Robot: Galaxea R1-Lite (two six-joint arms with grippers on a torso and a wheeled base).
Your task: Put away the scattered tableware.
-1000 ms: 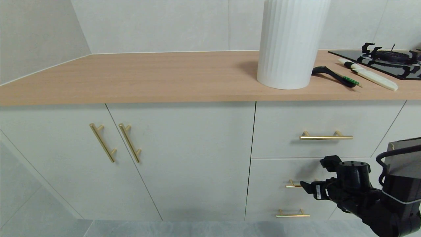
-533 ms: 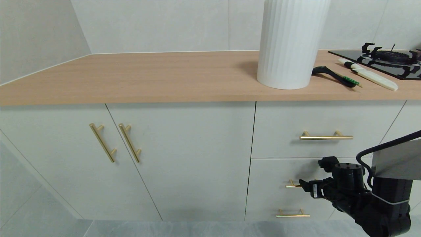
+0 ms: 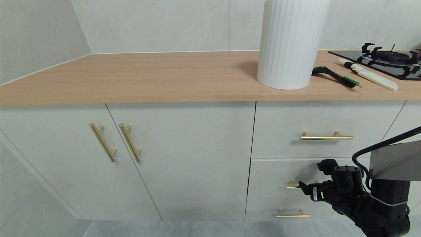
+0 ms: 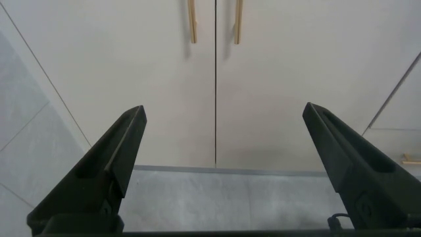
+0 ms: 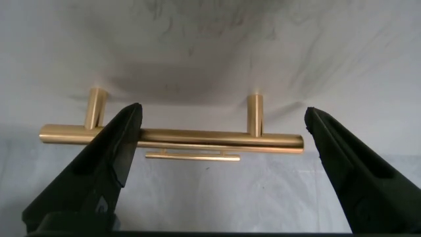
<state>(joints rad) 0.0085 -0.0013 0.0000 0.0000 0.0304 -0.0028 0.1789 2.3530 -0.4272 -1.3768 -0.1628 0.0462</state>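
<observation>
Right hand (image 3: pixel 314 176): lower right of frame, spread wide, straddling brass drawer handle (image 5: pixel 197 139) | left hand (image 4: pixel 223 108): spread wide, facing two cupboard doors (image 4: pixel 276 79)

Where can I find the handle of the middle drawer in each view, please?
Head view: middle drawer handle, low on the right, partly covered.
Right wrist view: the same handle runs across the middle, before the open right gripper.
Left wrist view: a gold bit at the edge; I cannot tell which handle it is.
Shared landmark: bottom drawer handle, just beneath it.
</observation>
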